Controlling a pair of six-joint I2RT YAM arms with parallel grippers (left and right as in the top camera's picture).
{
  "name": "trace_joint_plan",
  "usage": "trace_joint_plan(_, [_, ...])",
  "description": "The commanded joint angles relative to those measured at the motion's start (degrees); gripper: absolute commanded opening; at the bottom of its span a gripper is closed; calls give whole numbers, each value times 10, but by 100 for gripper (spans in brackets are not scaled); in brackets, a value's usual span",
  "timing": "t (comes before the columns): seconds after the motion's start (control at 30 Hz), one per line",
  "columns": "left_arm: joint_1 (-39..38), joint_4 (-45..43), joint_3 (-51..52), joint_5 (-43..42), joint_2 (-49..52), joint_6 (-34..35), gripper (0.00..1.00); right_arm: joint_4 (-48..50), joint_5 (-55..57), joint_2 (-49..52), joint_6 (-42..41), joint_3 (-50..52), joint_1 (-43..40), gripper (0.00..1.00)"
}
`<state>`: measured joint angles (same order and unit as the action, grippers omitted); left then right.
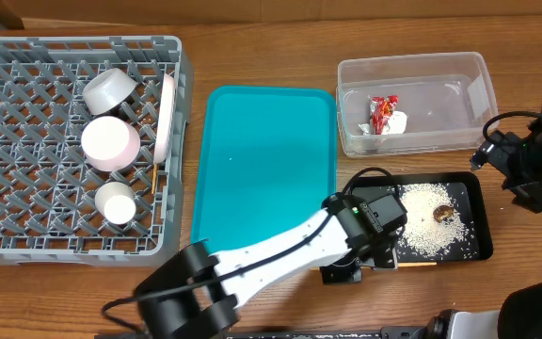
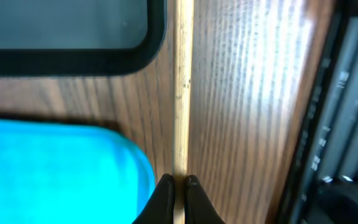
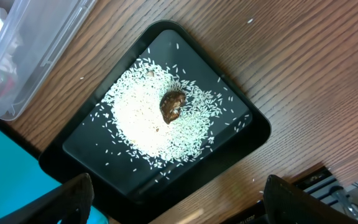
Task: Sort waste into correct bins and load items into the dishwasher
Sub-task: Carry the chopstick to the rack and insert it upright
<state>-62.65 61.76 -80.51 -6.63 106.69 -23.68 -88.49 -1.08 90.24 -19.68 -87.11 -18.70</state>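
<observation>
Left wrist, tool: the left gripper (image 2: 179, 186) is narrow, its fingers pinched on either side of a thin wooden chopstick (image 2: 182, 93). Whether this is one stick or a pair pressed together, I cannot tell.
Left wrist, stick axis: the chopstick runs 6 to 12 o'clock, straight out from the jaws and low over the brown wooden table (image 2: 241, 93). Whether it is lifted, I cannot tell.
Left wrist, neighbours: the flat teal plastic serving tray (image 2: 55, 168) is at 9 o'clock. A corner of the shallow black rectangular tray (image 2: 157, 37) is at 11 o'clock, just beside the stick.
Overhead, stick place: the chopstick lies along the near edge of the black tray, long axis 9 to 3, with the left gripper at its 9 o'clock end.
Overhead, destination: the large grey lattice dish rack (image 1: 26, 245) is at 10 o'clock from the left gripper, beyond the teal tray. It holds the pale bowls and a plate on edge.
Overhead, waste: the crumpled red-and-white wrapper (image 1: 384, 115) is in the clear plastic tub (image 1: 412, 58).
Overhead, judgement: the left arm is the nearer one; the carry goes leftward over the teal tray.
Right wrist, tool: the right gripper (image 3: 178, 186) is wide and empty, above the loose white rice (image 3: 142, 118) and small brown lump (image 3: 173, 104) in the black tray.
</observation>
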Motion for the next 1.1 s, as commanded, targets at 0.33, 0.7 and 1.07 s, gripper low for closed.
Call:
trace_joint_plan(0.33, [162, 12, -14, 28, -128, 118, 4, 3, 1, -13, 2, -15, 0, 89])
trace_joint_plan(0.7, [389, 28, -35, 21, -183, 133, 4, 3, 1, -13, 2, -15, 0, 89])
trace_joint_plan(1.07, [581, 2, -42, 42, -285, 203, 4, 4, 1, -13, 2, -14, 0, 89])
